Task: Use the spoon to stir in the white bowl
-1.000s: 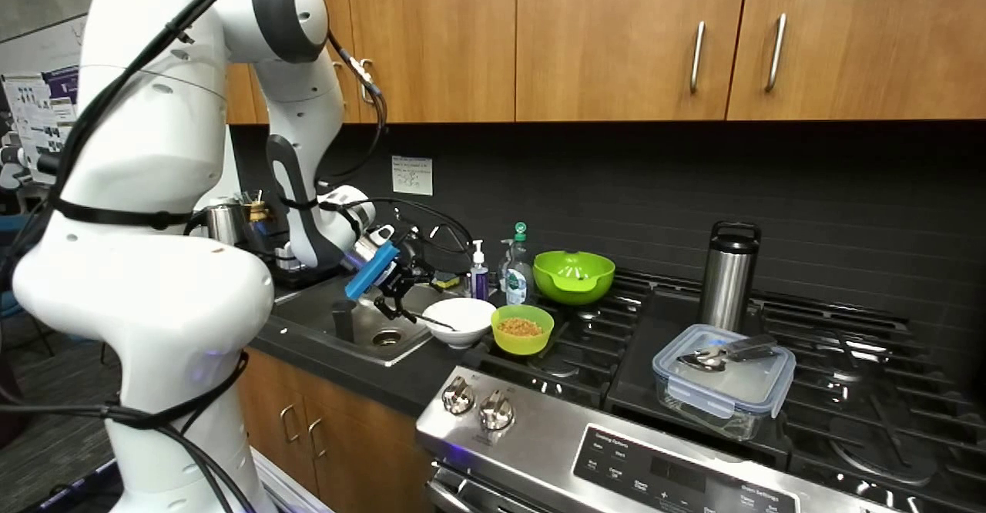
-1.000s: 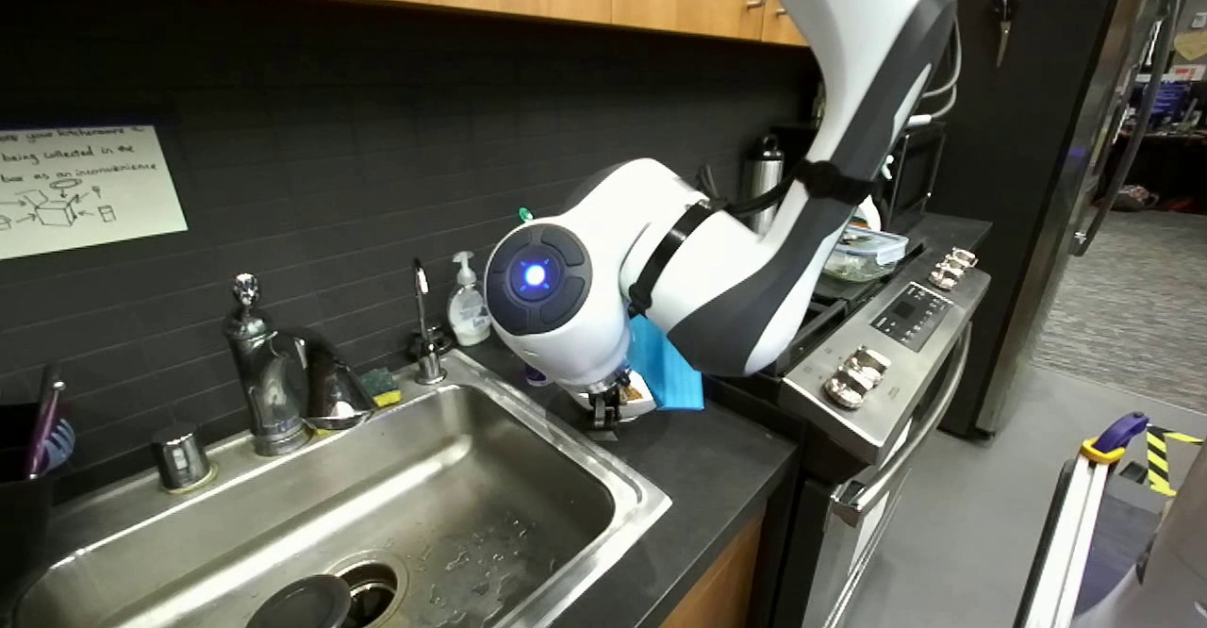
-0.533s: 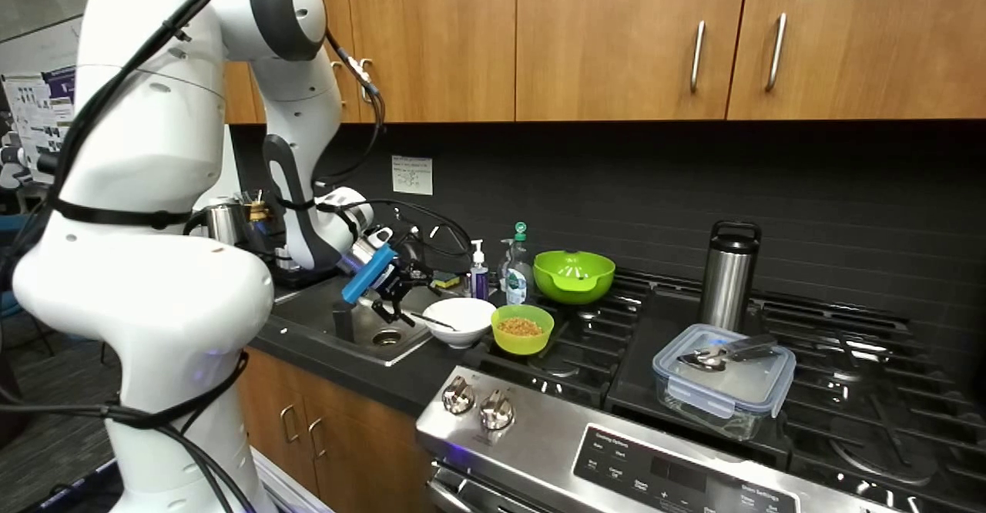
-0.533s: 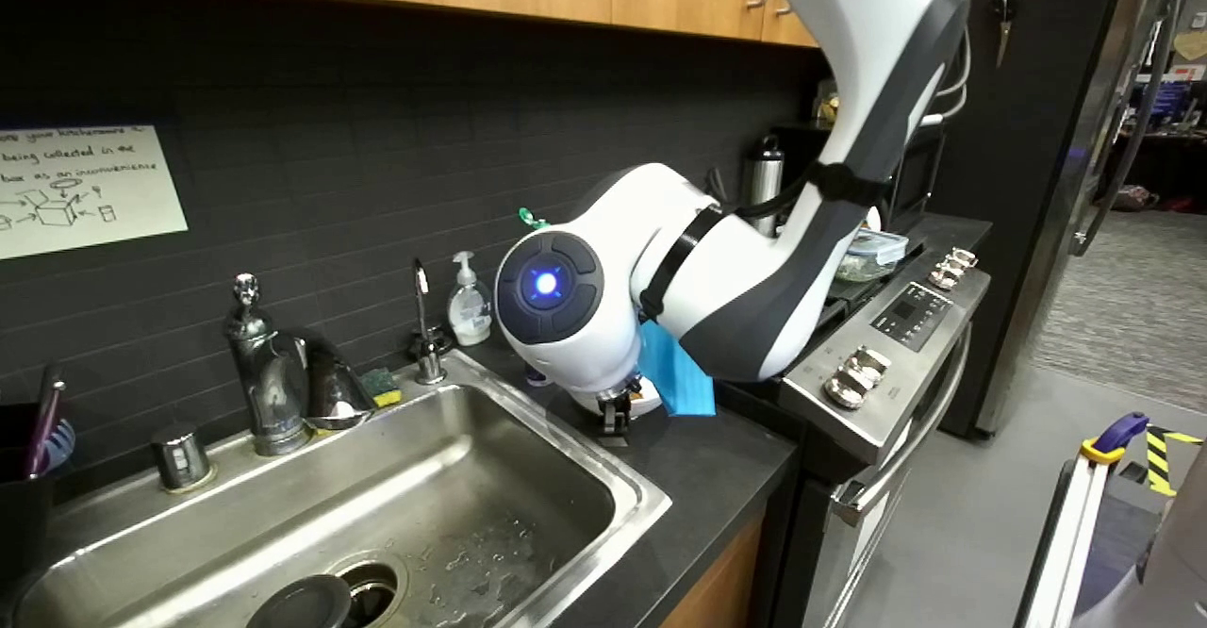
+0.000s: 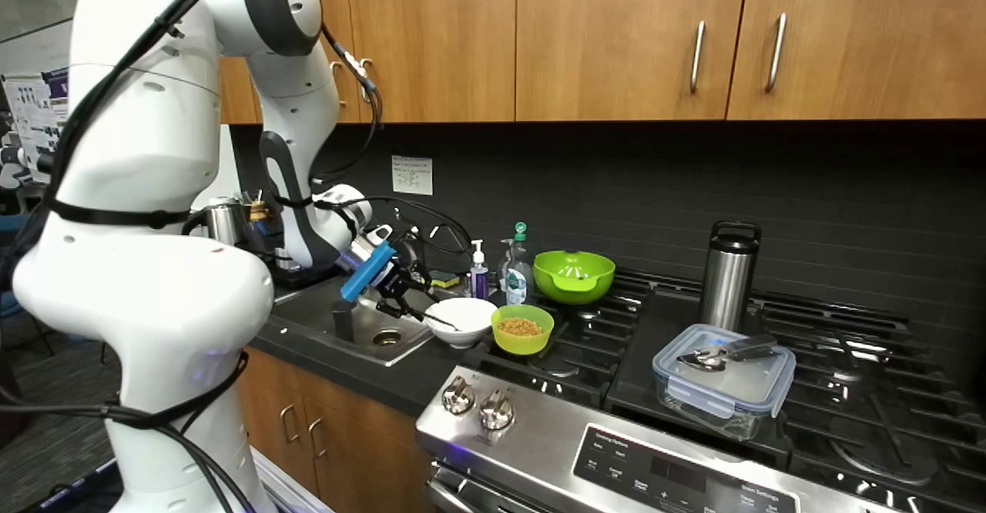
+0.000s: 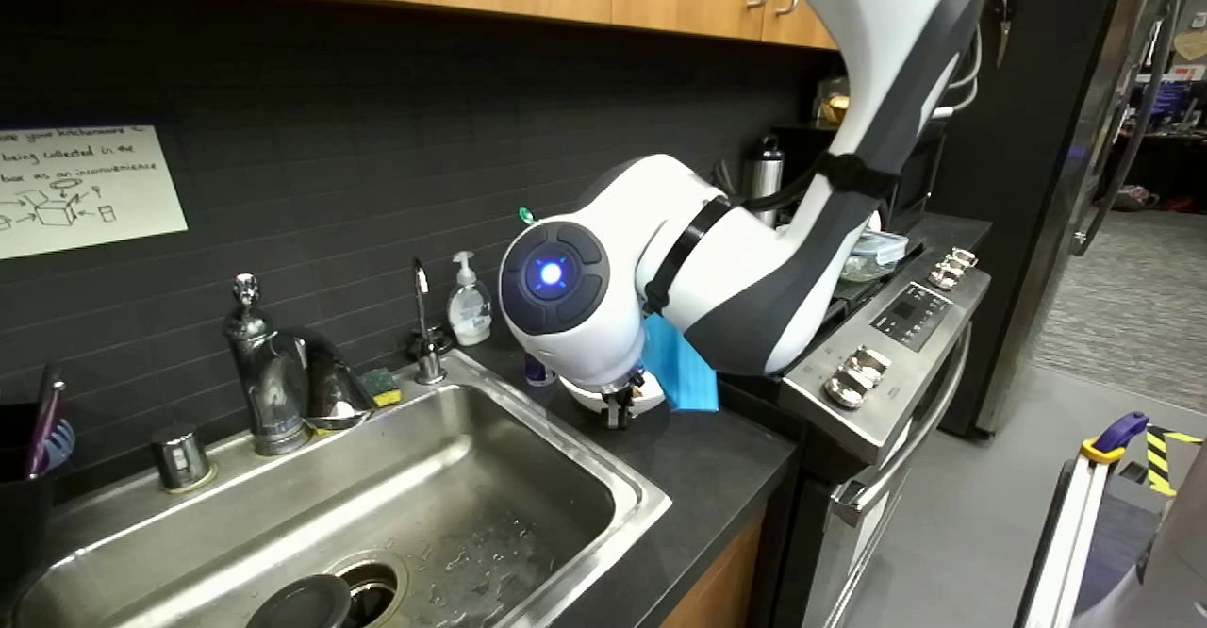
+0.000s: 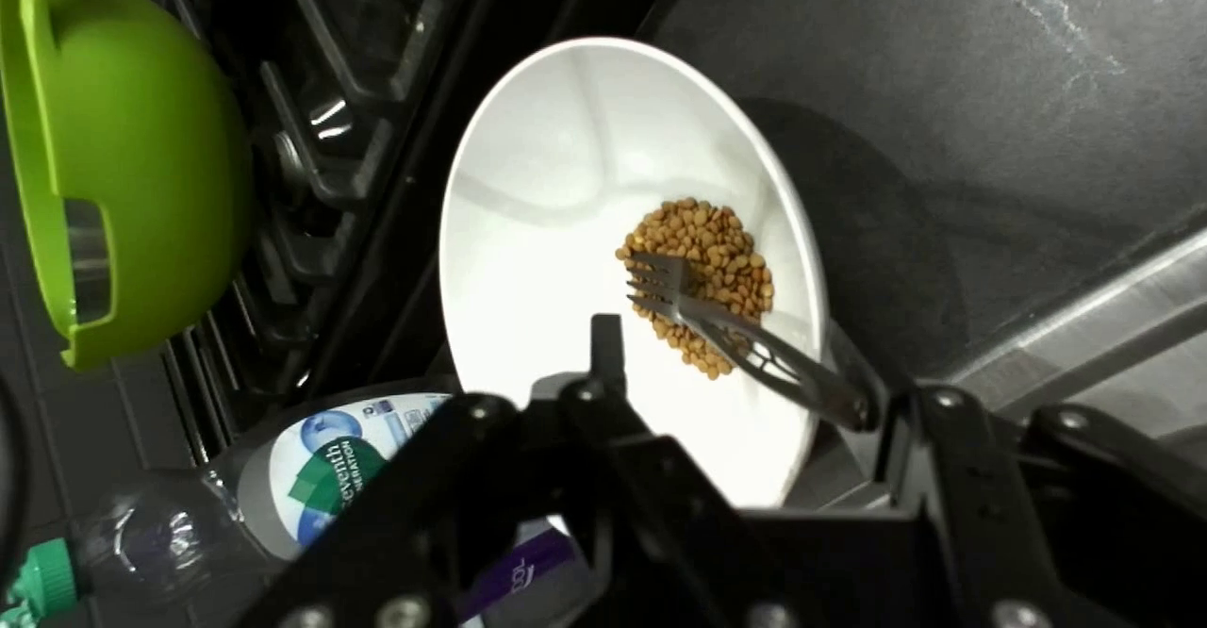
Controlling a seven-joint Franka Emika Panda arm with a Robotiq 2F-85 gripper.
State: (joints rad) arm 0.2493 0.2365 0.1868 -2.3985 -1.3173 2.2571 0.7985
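hand [image 7: 750,369] stands spread beside the white bowl [image 7: 537,157], a dark fork [image 7: 693,311] reaching in over brown lentils [image 7: 745,279].

White bowl [image 6: 649,404] partly hidden behind arm [image 6: 735,274], exterior view — wrist view crops green bowl [image 7: 151,157].

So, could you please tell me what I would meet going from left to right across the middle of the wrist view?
Bright green bowl, black stove grate, white bowl, dark countertop, steel sink edge.
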